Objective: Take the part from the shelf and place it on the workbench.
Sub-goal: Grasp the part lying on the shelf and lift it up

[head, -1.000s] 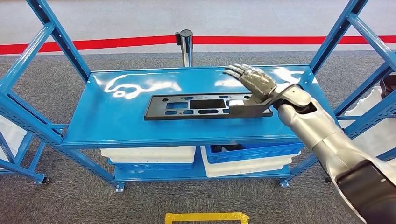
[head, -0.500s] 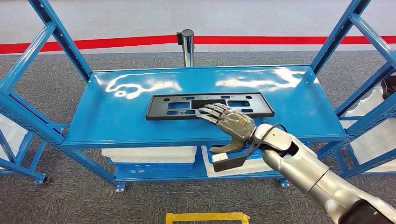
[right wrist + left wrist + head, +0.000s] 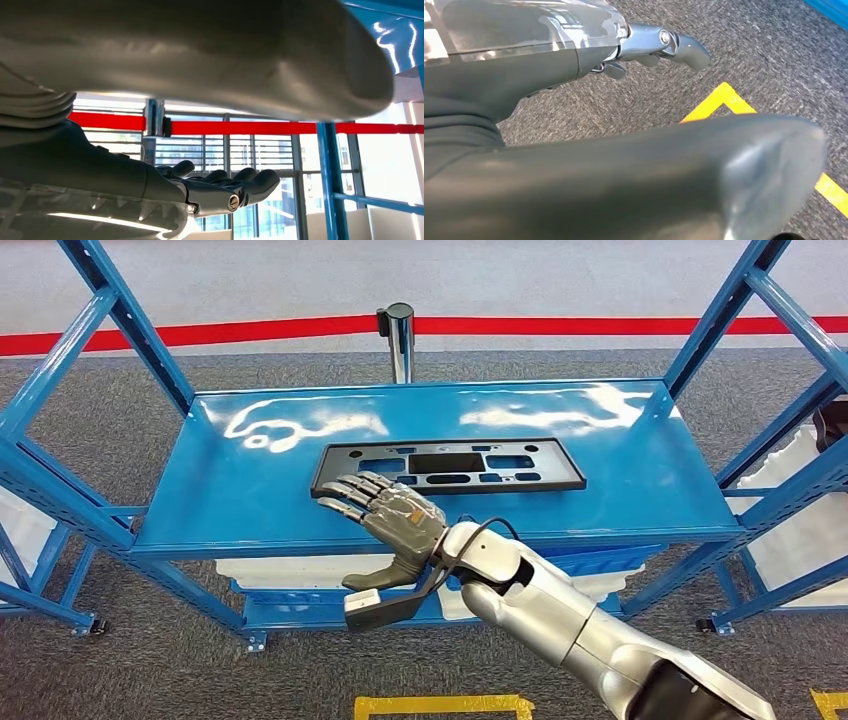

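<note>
**Right hand spread over the shelf's front edge, part lying just beyond its fingertips**

The right arm (image 3: 560,625) reaches in from the lower right, slanting up and to the left across the front of the blue shelf (image 3: 250,510). Its right hand (image 3: 385,530) is held flat with the back upward, fingers (image 3: 350,492) straight and fanned slightly apart, thumb dropped below the shelf's front lip. The hand holds nothing.

The part (image 3: 447,467), a long flat black plate with cut-out slots, lies on the shelf's top deck. Its near left corner sits just past the fingertips; whether they touch it cannot be told from the head view. Most of the plate runs off to the right of the fingers, beyond the wrist.

In the right wrist view the fingers stretch out loosely with gaps between them, a red barrier band (image 3: 280,128) far beyond.

The left hand (image 3: 659,45) hangs over grey carpet (image 3: 774,55), its few visible fingers bent; what they do cannot be told. A yellow floor marking (image 3: 719,100) lies beyond them.
</note>
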You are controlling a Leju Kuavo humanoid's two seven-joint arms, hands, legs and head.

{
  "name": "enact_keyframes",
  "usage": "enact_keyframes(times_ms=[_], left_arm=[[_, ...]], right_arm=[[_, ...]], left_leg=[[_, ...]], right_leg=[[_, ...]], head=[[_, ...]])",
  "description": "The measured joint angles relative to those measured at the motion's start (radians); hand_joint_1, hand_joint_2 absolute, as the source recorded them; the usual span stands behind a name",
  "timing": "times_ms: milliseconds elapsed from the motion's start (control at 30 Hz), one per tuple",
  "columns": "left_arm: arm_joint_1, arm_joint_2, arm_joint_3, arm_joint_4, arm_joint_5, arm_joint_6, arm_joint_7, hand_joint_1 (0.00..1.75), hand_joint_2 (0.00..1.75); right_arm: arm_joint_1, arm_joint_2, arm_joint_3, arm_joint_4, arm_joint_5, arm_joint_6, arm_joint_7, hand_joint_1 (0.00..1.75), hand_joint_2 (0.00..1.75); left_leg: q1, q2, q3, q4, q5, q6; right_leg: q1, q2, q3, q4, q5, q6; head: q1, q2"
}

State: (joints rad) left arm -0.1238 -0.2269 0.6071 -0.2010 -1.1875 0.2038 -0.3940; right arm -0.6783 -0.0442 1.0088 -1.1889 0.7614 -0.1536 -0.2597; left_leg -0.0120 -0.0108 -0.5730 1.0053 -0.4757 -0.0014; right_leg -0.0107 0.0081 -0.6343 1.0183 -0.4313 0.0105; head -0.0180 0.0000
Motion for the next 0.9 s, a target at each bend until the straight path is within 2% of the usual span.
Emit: enact_keyframes(times_ms=[233,467,700,900], left_arm=[[-0.002,-0.003,-0.014,0.0,-0.012,-0.006,0.014,0.0,0.0],[-0.002,-0.003,-0.037,0.0,-0.025,-0.015,0.029,0.0,0.0],[-0.003,-0.004,-0.05,0.0,-0.025,-0.016,0.031,0.0,0.0],[-0.003,-0.005,-0.058,0.0,-0.024,-0.018,0.033,0.0,0.0]], right_arm=[[-0.036,0.107,0.018,0.165,0.023,-0.031,0.015,0.0,0.0],[-0.105,0.2,0.017,0.441,0.038,-0.111,0.045,0.0,0.0],[-0.15,0.228,-0.007,0.637,0.054,-0.148,0.089,0.0,0.0],[-0.171,0.227,-0.026,0.725,0.072,-0.171,0.122,0.0,0.0]], left_leg=[[-0.001,0.0,0.0,0.0,0.0,0.0],[-0.001,0.0,0.0,0.0,0.0,0.0],[-0.001,0.0,0.0,0.001,0.0,0.0],[-0.001,0.0,0.0,0.001,0.0,0.0]], right_leg=[[0.0,0.0,0.0,0.0,0.0,0.0],[0.0,0.0,0.0,0.0,0.0,0.0],[0.0,0.0,0.0,0.0,0.0,0.0],[0.0,0.0,0.0,0.0,0.0,0.0]], head=[[0.001,0.0],[0.001,0.0],[0.001,0.0],[0.001,0.0]])
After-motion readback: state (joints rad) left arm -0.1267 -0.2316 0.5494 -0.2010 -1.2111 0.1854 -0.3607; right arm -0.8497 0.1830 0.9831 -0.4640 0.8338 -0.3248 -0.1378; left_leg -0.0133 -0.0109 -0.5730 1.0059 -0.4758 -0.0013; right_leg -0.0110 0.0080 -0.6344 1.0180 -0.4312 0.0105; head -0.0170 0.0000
